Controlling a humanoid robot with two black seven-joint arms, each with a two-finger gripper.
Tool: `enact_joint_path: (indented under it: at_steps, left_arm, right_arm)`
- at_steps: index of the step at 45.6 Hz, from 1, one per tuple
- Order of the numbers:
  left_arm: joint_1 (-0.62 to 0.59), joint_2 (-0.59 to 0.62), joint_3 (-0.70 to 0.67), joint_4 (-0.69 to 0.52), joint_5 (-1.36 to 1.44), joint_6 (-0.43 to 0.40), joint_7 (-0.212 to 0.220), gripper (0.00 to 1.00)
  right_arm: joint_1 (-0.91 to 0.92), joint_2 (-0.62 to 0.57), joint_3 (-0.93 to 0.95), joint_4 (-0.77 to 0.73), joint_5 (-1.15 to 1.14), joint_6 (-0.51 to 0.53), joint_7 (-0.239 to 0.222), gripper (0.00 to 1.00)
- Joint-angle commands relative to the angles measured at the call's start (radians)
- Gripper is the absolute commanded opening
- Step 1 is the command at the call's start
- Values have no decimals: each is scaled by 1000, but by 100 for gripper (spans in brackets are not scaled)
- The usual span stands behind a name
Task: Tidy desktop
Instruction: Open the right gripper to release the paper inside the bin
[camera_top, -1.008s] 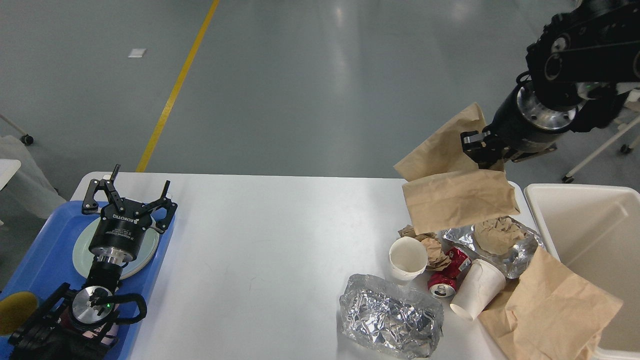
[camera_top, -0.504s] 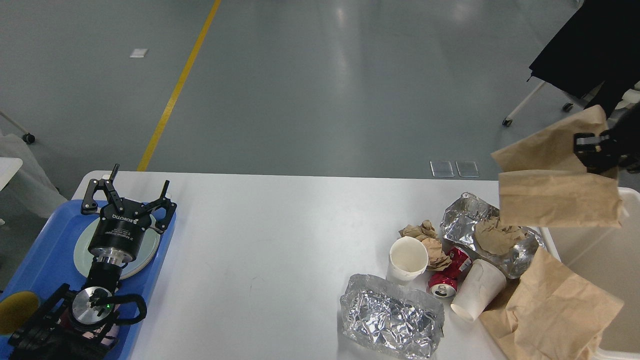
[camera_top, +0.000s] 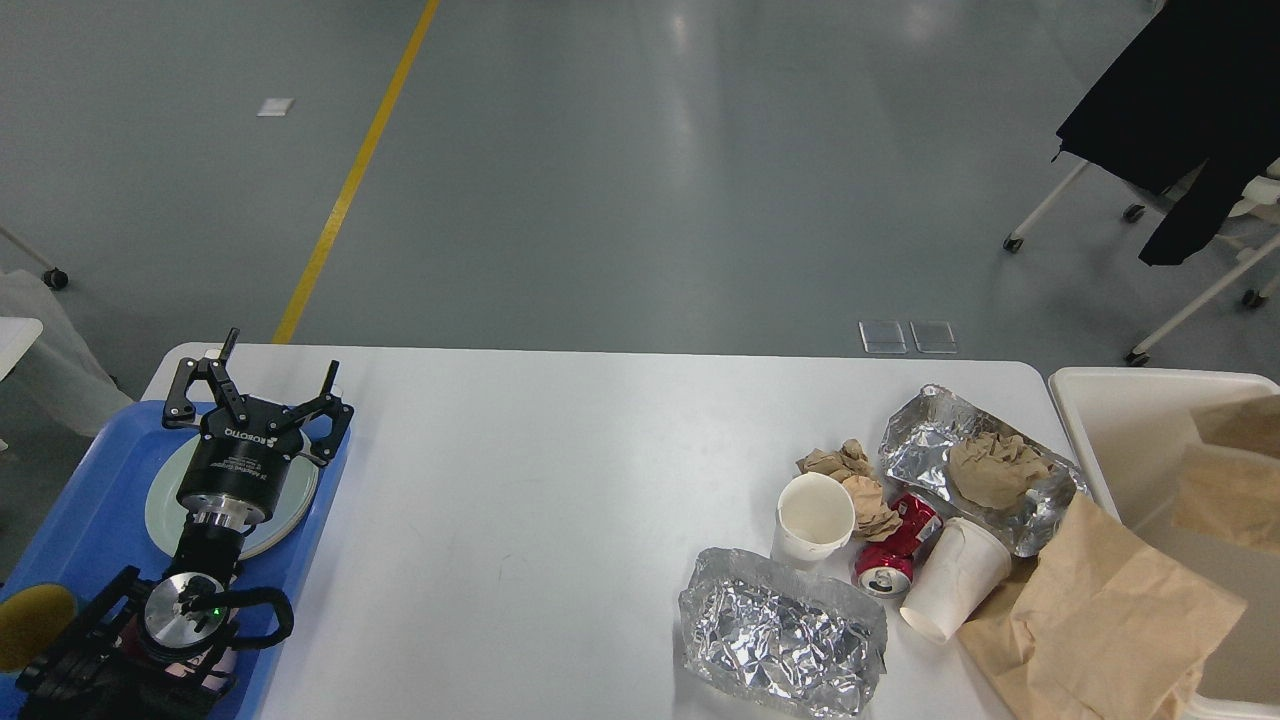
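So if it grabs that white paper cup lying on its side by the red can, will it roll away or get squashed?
The tipped paper cup looks thin-walled and empty, so probably light and easily crushed by a firm pinch. Lying on its side, it could roll in a curve if nudged, though the red can and brown paper bag beside it would likely stop it.

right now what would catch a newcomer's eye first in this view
The heap of rubbish at the right end of the desktop: crumpled foil, two white paper cups, a crushed red can and a brown paper bag. Beside it stands a cream bin with another brown bag held over it. At far left, the open left gripper hovers over a plate on a blue tray.
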Motion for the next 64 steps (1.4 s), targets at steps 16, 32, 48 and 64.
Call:
enact_joint_path:
  at_steps: [16, 32, 48, 64]
  left_arm:
    - [-1, 0, 0, 0, 0, 0, 2, 97]
    - [-1, 0, 0, 0, 0, 0, 0, 97]
    - [-1, 0, 0, 0, 0, 0, 2, 97]
    - [-1, 0, 0, 0, 0, 0, 2, 97]
  right_arm:
    - [-665, 269, 378, -444, 17, -340, 1, 0]
    - [-785, 364, 416, -499, 18, -442, -2, 0]
    - [-801, 370, 413, -501, 18, -445, 0, 25]
    - [-795, 369, 416, -488, 18, -500, 5, 100]
